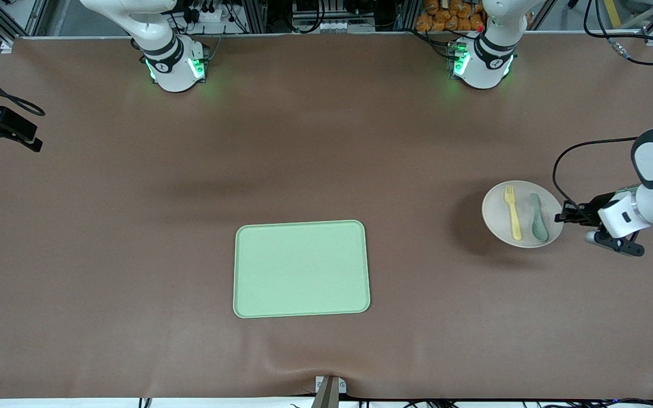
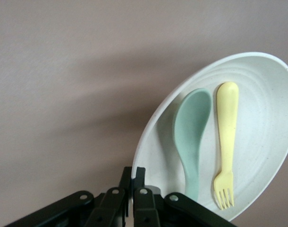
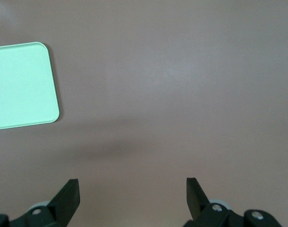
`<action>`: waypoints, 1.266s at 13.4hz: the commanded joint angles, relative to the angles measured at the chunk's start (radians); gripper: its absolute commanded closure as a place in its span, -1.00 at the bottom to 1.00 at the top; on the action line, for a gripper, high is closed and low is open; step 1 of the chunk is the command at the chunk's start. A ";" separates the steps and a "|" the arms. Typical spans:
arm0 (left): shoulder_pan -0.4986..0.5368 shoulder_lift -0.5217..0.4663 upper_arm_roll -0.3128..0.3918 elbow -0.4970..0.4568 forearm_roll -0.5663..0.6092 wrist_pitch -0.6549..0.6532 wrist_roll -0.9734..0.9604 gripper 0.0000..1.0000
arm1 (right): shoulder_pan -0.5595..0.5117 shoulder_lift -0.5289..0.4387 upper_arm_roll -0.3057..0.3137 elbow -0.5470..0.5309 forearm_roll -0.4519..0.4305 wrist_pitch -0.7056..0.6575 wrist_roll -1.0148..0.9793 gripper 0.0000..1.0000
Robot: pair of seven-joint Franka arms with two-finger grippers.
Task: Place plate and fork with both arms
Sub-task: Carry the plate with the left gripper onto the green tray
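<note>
The cream plate (image 1: 495, 218) is at the left arm's end of the table, with a dark shadow on the mat beside it. The pale-yellow fork (image 1: 512, 212) and a grey-green spoon (image 1: 537, 218) lie side by side on it. My left gripper (image 1: 560, 217) is shut on the plate's rim. In the left wrist view its fingers (image 2: 134, 172) pinch the rim of the plate (image 2: 266, 85), with the fork (image 2: 226, 142) and the spoon (image 2: 191, 132) lying on the plate. My right gripper (image 3: 132, 189) is open and empty above bare mat. It shows at the left edge of the front view.
The rectangular light-green tray (image 1: 301, 268) lies empty at the middle of the table, toward the front camera. One end of it shows in the right wrist view (image 3: 21, 85). Brown mat covers the table.
</note>
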 commanded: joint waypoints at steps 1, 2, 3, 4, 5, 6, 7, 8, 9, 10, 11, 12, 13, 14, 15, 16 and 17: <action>-0.106 0.042 -0.004 0.086 -0.016 -0.027 -0.188 1.00 | -0.018 0.002 0.009 0.013 0.006 -0.010 0.003 -1.00; -0.155 0.063 -0.004 0.113 -0.016 -0.027 -0.277 1.00 | -0.018 0.002 0.009 0.013 0.006 -0.010 0.003 -1.00; -0.216 0.086 -0.004 0.155 -0.016 -0.027 -0.372 1.00 | -0.018 0.002 0.009 0.013 0.006 -0.010 0.003 -1.00; -0.278 0.112 -0.004 0.196 -0.016 -0.027 -0.466 1.00 | -0.018 0.002 0.009 0.013 0.006 -0.010 0.003 -1.00; -0.334 0.143 -0.004 0.237 -0.016 -0.027 -0.553 1.00 | -0.016 0.002 0.009 0.013 0.006 -0.010 0.004 -1.00; -0.394 0.174 -0.003 0.268 -0.016 -0.027 -0.644 1.00 | -0.016 0.002 0.009 0.013 0.006 -0.010 0.004 -1.00; -0.436 0.203 -0.003 0.287 -0.014 -0.024 -0.710 1.00 | -0.018 0.002 0.009 0.013 0.006 -0.010 0.004 -1.00; -0.477 0.238 -0.003 0.320 -0.016 -0.014 -0.750 1.00 | -0.018 0.002 0.009 0.013 0.006 -0.012 0.004 -1.00; -0.514 0.281 -0.003 0.368 -0.020 -0.013 -0.781 1.00 | -0.018 0.002 0.009 0.013 0.006 -0.012 0.004 -1.00; -0.556 0.318 -0.003 0.408 -0.030 0.001 -0.810 1.00 | -0.018 0.002 0.009 0.013 0.006 -0.012 0.004 -1.00; -0.585 0.341 -0.003 0.426 -0.033 0.031 -0.842 1.00 | -0.018 0.002 0.009 0.013 0.006 -0.012 0.004 -1.00; -0.617 0.350 0.004 0.425 -0.033 0.071 -0.871 1.00 | -0.016 0.002 0.009 0.013 0.006 -0.012 0.006 -1.00; -0.646 0.373 0.008 0.426 -0.031 0.120 -0.894 1.00 | -0.016 0.002 0.009 0.013 0.006 -0.012 0.007 -1.00; -0.666 0.399 0.008 0.426 -0.031 0.200 -0.913 1.00 | -0.016 0.002 0.009 0.013 0.006 -0.013 0.009 -1.00; -0.686 0.425 0.008 0.426 -0.031 0.279 -0.930 1.00 | -0.016 0.002 0.009 0.012 0.006 -0.013 0.011 -1.00; -0.700 0.441 0.008 0.426 -0.031 0.330 -0.941 1.00 | -0.018 0.002 0.009 0.012 0.006 -0.013 0.011 -1.00; -0.709 0.448 0.008 0.426 -0.033 0.355 -0.944 1.00 | -0.018 0.002 0.009 0.012 0.006 -0.013 0.012 -1.00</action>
